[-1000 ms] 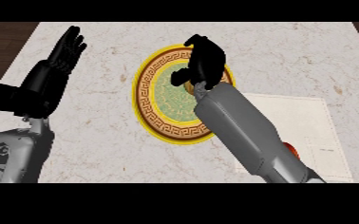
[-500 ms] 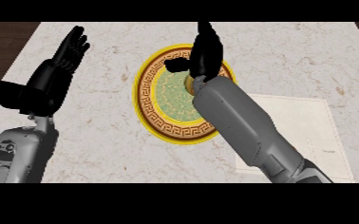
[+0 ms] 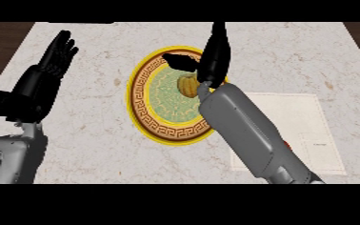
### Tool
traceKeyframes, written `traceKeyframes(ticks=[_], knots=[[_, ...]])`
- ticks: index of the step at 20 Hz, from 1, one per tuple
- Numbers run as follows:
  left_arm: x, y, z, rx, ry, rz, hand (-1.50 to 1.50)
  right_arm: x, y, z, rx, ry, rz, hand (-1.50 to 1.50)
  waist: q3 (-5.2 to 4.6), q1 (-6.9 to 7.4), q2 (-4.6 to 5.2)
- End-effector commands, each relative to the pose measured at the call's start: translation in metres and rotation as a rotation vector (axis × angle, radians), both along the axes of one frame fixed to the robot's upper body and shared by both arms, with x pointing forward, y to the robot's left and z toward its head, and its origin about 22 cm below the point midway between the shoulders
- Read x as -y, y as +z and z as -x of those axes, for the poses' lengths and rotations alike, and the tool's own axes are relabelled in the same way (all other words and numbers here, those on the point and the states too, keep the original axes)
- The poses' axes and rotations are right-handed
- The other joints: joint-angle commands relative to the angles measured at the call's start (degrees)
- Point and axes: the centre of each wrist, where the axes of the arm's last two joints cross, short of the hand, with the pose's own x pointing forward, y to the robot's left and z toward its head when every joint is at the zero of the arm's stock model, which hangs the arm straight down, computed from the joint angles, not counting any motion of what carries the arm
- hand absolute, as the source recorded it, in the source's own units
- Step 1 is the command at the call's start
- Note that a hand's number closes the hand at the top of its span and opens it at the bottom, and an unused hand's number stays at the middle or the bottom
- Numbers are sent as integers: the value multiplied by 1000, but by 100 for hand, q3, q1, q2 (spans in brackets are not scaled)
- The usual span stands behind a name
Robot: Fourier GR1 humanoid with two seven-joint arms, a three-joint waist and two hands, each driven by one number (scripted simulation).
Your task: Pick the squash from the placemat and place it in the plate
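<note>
The yellow-orange squash [image 3: 187, 86] lies on the plate [image 3: 151, 119], a round plate with a yellow rim, a brown key-pattern band and a green centre. My right hand [image 3: 215, 59] hangs over the plate's far right part, just above the squash, open with fingers straight and thumb out to the left. The forearm hides part of the plate's right side and part of the squash. The pale placemat [image 3: 309, 128] lies to the right of the plate with a red object on it, partly hidden by my right forearm. My left hand [image 3: 53, 66] rests open at the left, fingers up.
The marble counter [image 3: 91, 143] spreads around the plate. A dark wooden edge [image 3: 13, 33] shows at the far left corner.
My right hand went from curled over the squash to open with straight fingers, and lifted away. The squash now shows lying on the plate. The left hand has not moved.
</note>
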Motion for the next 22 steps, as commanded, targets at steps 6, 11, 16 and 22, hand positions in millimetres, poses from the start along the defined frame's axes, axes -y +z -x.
traceKeyframes(ticks=[6,11,16,22], knots=[[-9,-16,13,-12,46,0,0,69,-2,58,87,-53,-102,-150,-3,-249,-65],[-8,-9,11,-1,37,-15,0,108,-21,108,91,-46,-77,-150,-1,-168,-30],[-5,5,-1,6,33,-5,0,151,-12,148,82,-47,-49,-150,-1,-170,-20],[-11,-1,6,-14,25,-11,0,182,-21,194,52,-29,-36,-150,2,-141,-13]])
